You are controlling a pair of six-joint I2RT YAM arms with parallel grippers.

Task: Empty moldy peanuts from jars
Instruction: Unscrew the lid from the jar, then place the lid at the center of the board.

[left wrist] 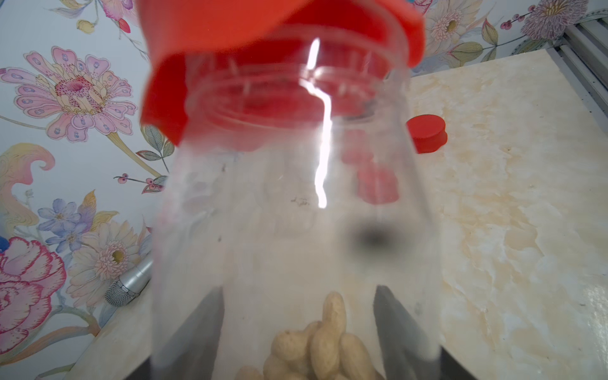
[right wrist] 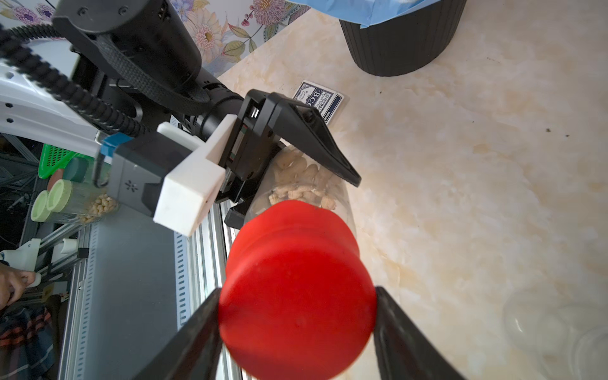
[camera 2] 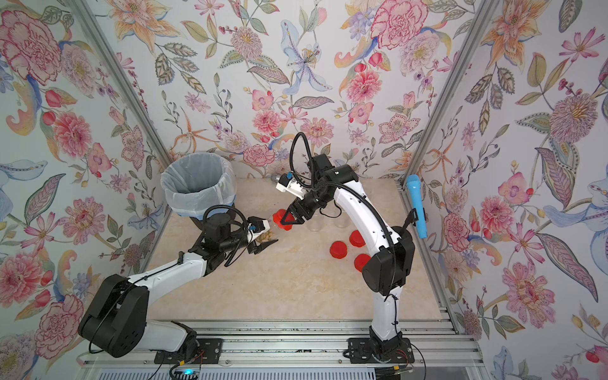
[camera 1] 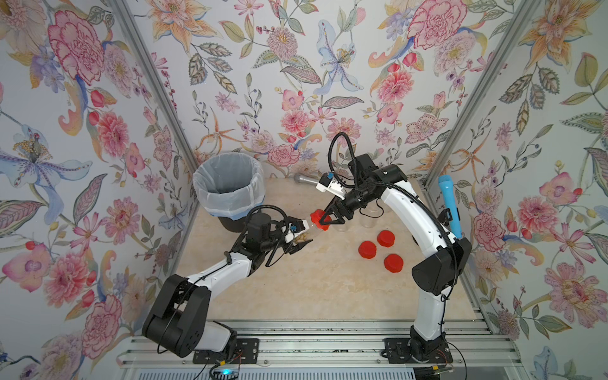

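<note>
Dead centre in both top views the left hand (camera 1: 304, 239) is clamped round the clear jar (left wrist: 289, 214). It's held tilted above the desk (camera 1: 312, 289) with the moldy peanuts (left wrist: 325, 342) heaped at its base end, while the right hand (right wrist: 296, 316) pinches its red lid (right wrist: 296, 279) from both sides. Three loose lids (camera 1: 367, 249) sit just right of that, the empty jars (camera 1: 368, 221) are partly hidden behind the right arm, and the bagged black bin (camera 1: 228, 187) is toward the upper left. A silver mic (camera 1: 304, 179) lies by the back wall and a card box (right wrist: 317, 102) near the bin's foot.

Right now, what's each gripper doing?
Left gripper: closed on the jar with peanuts in it.
Right gripper: closed on that jar's red lid.
</note>
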